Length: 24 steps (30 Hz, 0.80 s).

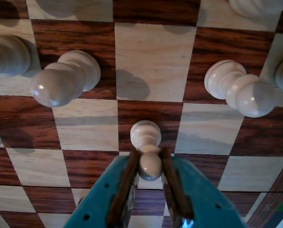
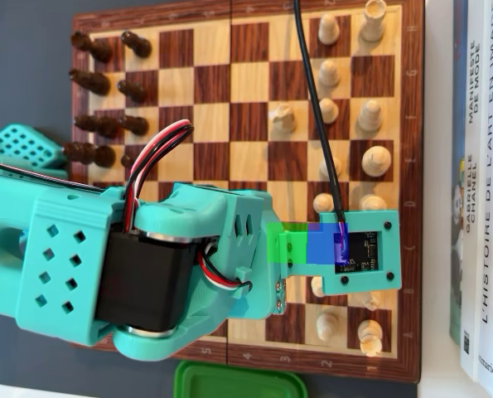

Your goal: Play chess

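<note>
Jaws clamped on white pawn (image 1: 149, 151), chessboard (image 1: 151, 61)

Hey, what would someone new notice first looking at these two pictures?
In the wrist view, the teal tool is closed around the head of a white pawn standing on a dark square. From overhead, the big teal arm covers the lower left of the chessboard, dark pieces lining its left edge, white ones its right.

A dark gray table (image 2: 31, 75). White books (image 2: 485, 182) lie at the right. A green lid (image 2: 239, 381) sits below.
</note>
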### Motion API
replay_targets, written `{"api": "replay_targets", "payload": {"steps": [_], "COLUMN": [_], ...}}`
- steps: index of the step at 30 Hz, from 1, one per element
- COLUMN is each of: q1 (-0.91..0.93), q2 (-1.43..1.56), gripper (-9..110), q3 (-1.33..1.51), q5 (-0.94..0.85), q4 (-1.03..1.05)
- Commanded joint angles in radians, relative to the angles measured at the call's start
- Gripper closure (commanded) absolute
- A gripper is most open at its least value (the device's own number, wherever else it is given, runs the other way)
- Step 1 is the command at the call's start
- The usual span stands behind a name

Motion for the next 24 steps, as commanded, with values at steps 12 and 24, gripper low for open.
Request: {"api": "replay_targets", "payload": {"steps": [12, 24], "q1": [0.0, -0.002], "q2": [-0.003, 0.006], "gripper": [86, 85], "q3": [-0.009, -0.025], "q5": [-0.005, -0.031], "q4": [-0.005, -0.003]}}
